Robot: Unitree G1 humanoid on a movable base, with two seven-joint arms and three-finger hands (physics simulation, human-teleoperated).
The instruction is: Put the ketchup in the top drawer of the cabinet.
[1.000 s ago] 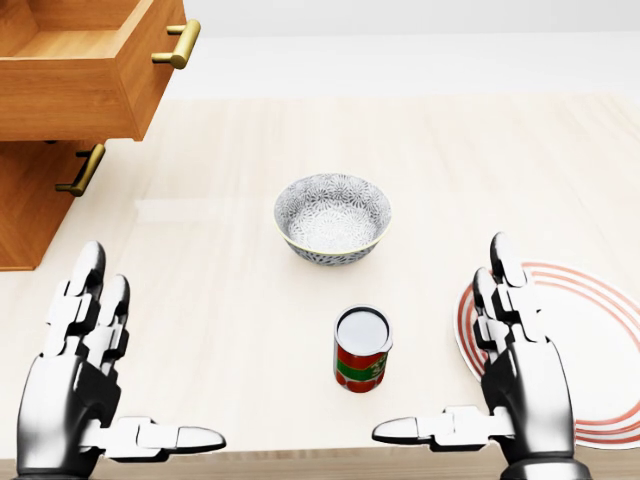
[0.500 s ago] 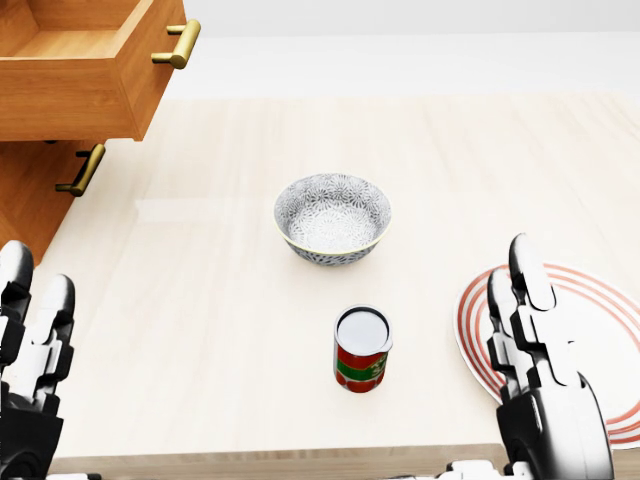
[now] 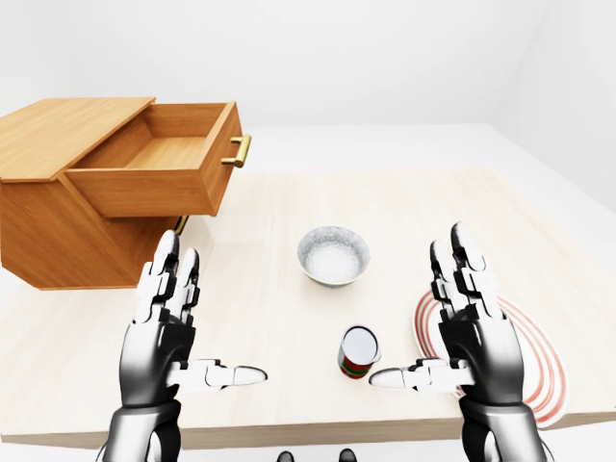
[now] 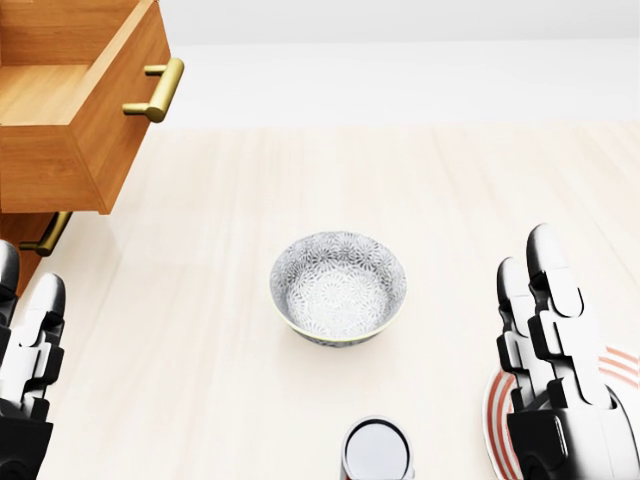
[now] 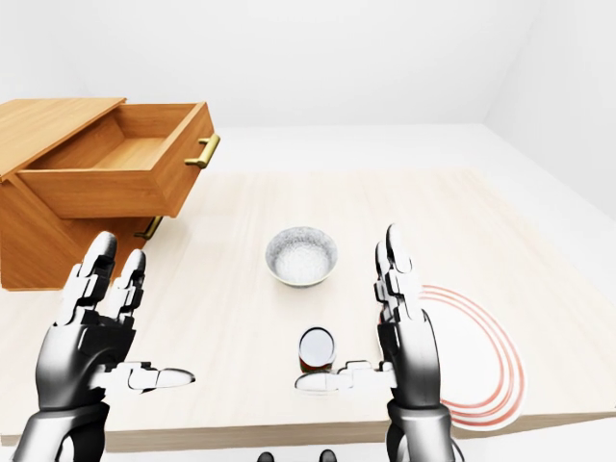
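Note:
The ketchup (image 3: pixel 358 352) is a small red container with a white top, upright on the pale wooden table (image 3: pixel 289 318) near its bottom edge in the left-eye view. It shows cut off at the bottom of the head view (image 4: pixel 377 450). The wooden cabinet (image 3: pixel 48 226) stands at the left, its top drawer (image 3: pixel 159 168) pulled open and empty. My left hand (image 3: pixel 197 322) is open, to the left of the ketchup and apart from it. My right hand (image 3: pixel 428 322) is open just right of the ketchup, its thumb near it but not touching.
A patterned grey bowl (image 3: pixel 333 255) stands above the ketchup in the picture. A white plate with red rings (image 3: pixel 534 342) lies under and right of my right hand. A lower drawer handle (image 4: pixel 45 238) shows below the open drawer.
The whole head view has shifted: bowl, ketchup and cabinet sit lower in the picture, so the camera has moved. Both hands stay open, now spread to the picture's edges.

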